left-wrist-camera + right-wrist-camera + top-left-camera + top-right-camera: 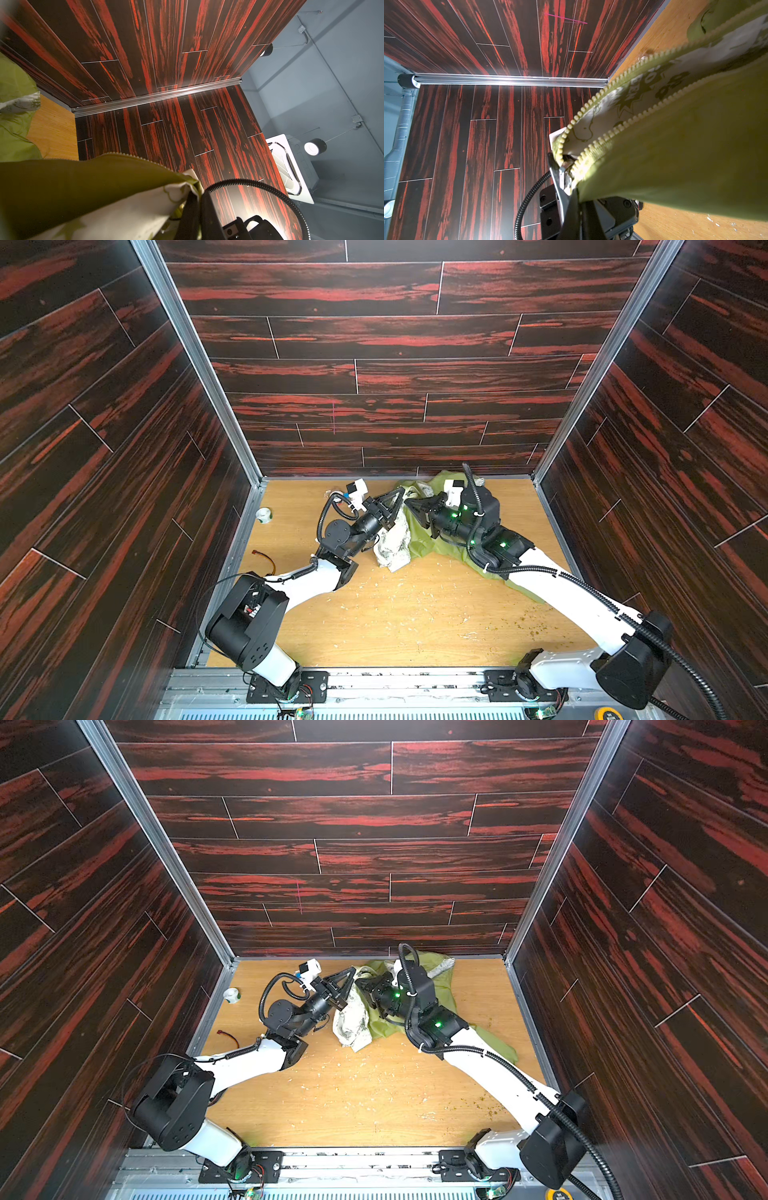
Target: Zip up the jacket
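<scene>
The left gripper (397, 494) and right gripper (411, 504) nearly meet above the table (415, 622), each clamped on the jacket (432, 541). Its zipper (588, 147) teeth stand apart near the right gripper's tips.

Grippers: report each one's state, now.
Left gripper: shut on the thin lime-green jacket with pale patterned lining.
Right gripper: shut on the same jacket, beside its open zipper.

Lettering found in one place only: on the pale lining of the jacket (633, 99), beside the zipper teeth, a green starburst print encloses pale block capitals. They run skewed across a fold; an "O" and an ending like "EN" can be made out, the rest cannot. A yellow disc (607, 713) at the front rail bears a dark label, too small to read.
</scene>
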### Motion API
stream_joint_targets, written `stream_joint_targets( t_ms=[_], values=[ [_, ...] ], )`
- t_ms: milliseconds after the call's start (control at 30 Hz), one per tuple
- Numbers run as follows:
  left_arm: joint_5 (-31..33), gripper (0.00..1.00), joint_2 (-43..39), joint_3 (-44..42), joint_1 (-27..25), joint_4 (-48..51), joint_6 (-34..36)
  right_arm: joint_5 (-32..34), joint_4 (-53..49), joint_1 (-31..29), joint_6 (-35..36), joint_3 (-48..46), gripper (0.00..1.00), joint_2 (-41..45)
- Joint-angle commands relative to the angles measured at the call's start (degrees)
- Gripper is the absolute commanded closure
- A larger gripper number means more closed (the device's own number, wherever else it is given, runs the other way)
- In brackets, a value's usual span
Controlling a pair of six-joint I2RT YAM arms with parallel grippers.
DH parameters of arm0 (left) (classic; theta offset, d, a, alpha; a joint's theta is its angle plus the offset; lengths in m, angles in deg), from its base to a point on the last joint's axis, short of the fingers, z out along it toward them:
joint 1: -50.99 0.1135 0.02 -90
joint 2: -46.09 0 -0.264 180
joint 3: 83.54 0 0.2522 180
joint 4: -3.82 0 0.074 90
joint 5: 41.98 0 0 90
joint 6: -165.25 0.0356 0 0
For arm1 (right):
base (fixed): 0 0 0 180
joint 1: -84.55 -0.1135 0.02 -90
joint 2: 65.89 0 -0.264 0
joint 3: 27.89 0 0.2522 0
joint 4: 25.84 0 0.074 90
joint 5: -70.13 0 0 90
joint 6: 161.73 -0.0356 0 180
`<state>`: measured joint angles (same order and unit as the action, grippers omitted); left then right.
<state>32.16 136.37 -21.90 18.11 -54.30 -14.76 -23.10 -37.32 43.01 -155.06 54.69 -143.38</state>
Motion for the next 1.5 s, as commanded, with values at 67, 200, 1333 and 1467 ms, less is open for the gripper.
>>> stream_joint_targets(
  t_ms=[67, 200, 1333, 1467],
  values=[
    [-6.4, 1.0, 0.6, 1.4, -2.6, 1.5, 0.0, -10.3, 4.3, -4.3, -0.2, -0.4, 1.0, -2.0],
    [-6.0, 1.0, 0.0, 1.2, -2.5, 2.0, 0.2, -10.2, 4.3, -4.3, -0.5, -2.7, 1.0, -1.2],
    [-6.1, 1.0, -2.5, 0.0, -2.5, 2.6, 0.5, -5.7, 1.2, 5.6, -2.5, -24.5, 0.55, 25.0],
    [-6.4, 1.0, -3.4, -1.0, -2.6, 2.8, 0.2, -6.2, 12.3, 6.3, -5.5, -29.2, 0.56, 23.9]
  ],
)
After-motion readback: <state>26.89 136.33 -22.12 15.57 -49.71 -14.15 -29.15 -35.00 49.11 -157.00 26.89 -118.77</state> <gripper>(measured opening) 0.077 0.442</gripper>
